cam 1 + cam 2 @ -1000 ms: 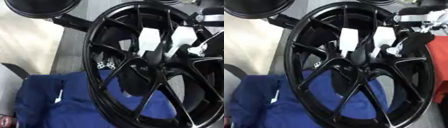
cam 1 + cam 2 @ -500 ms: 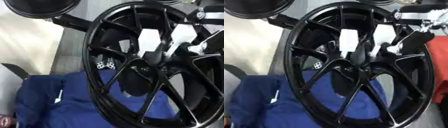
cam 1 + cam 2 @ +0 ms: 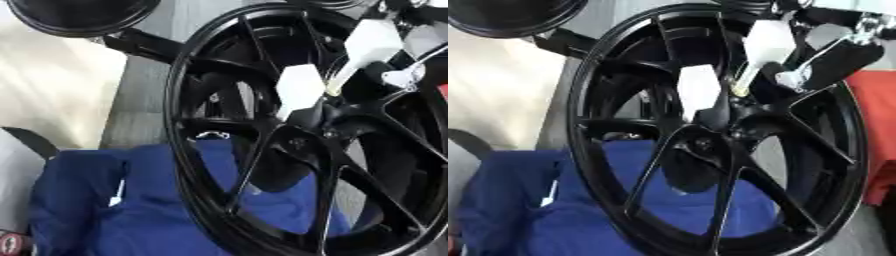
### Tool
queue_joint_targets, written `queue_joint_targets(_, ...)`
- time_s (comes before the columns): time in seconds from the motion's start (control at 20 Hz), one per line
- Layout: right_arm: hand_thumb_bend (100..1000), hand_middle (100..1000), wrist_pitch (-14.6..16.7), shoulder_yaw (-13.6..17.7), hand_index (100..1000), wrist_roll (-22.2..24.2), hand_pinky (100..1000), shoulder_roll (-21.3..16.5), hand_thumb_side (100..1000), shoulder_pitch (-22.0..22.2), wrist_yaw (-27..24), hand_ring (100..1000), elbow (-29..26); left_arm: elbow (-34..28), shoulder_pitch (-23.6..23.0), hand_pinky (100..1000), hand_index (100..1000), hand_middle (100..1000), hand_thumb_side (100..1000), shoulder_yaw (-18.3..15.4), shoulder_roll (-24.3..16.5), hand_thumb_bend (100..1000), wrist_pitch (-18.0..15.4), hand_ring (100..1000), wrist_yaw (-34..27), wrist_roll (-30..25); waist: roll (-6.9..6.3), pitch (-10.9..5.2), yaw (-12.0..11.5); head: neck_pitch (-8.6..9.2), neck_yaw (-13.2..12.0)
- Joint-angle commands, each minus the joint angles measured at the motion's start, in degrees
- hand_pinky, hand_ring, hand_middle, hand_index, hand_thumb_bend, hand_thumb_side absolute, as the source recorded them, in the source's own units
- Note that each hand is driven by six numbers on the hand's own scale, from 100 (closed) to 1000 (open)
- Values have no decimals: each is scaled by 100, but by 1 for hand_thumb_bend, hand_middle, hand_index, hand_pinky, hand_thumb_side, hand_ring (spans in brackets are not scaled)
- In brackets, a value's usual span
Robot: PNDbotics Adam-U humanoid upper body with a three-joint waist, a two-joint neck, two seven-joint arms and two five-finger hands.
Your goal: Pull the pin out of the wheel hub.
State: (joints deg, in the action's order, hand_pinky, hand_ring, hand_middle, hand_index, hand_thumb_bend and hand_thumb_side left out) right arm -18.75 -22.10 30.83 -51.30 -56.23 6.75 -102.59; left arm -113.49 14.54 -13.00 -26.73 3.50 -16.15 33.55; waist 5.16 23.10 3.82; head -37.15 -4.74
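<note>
Black wheel hub (image 3: 710,130) fills the view, standing on edge over blue cloth (image 3: 149,210). Right hand (image 3: 833,55) reaches in from 1 o'clock, black fingers (image 3: 770,40) by a white hex-headed piece near hub centre; can't tell if they're clamped on anything. Pin itself not discernible. Left hand not visible.
</note>
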Motion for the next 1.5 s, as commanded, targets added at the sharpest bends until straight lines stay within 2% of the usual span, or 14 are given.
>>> queue_joint_targets(0.05,100,343,-45,407,424,-125,623,-284,100,-105,-105,473,-154,-110,2,746,732,638,484,-71,-95,405,2,712,-19,14,-36,-180,18,6,-31)
queue_joint_targets(0.2,100,336,-61,807,414,-351,623,-379,100,-16,-112,465,-157,-110,-14,746,732,638,483,-81,-99,405,0,712,-16,26,-48,-205,48,1,-54)
queue_joint_targets(0.35,100,342,-79,1283,418,-732,626,-545,100,272,-103,463,13,-110,-16,746,732,638,483,-90,-109,406,-6,712,-15,35,-60,-225,83,-3,-83)
queue_joint_targets(0.5,100,376,-120,1816,447,-1298,634,-706,100,727,-93,469,479,-110,-20,746,733,638,482,-108,-110,406,-15,712,-11,54,-81,-234,109,16,-109)
queue_joint_targets(0.7,100,436,-217,2439,502,-2178,649,-732,100,1255,74,491,1272,-110,-29,747,733,638,481,-132,-114,407,-30,712,0,82,-128,-247,135,39,-148)
queue_joint_targets(0.95,100,479,-419,2890,549,-2995,660,-683,100,1714,534,528,2018,-110,-50,747,733,638,480,-149,-112,407,-37,712,5,105,-174,-269,175,52,-184)
queue_joint_targets(1.15,104,574,-619,3090,676,-3051,695,-650,107,2018,1031,609,2294,-110,-62,747,733,638,480,-155,-102,408,-33,712,2,112,-192,-291,211,62,-196)
queue_joint_targets(1.3,171,694,-729,3205,793,-2977,733,-606,210,2138,1205,692,2424,-110,-74,746,733,638,480,-158,-97,408,-29,712,1,116,-199,-310,231,62,-200)
queue_joint_targets(1.5,244,814,-795,3289,875,-2865,777,-547,303,2220,1302,776,2568,-110,-82,745,733,638,480,-166,-94,409,-32,712,-1,121,-203,-332,233,73,-204)
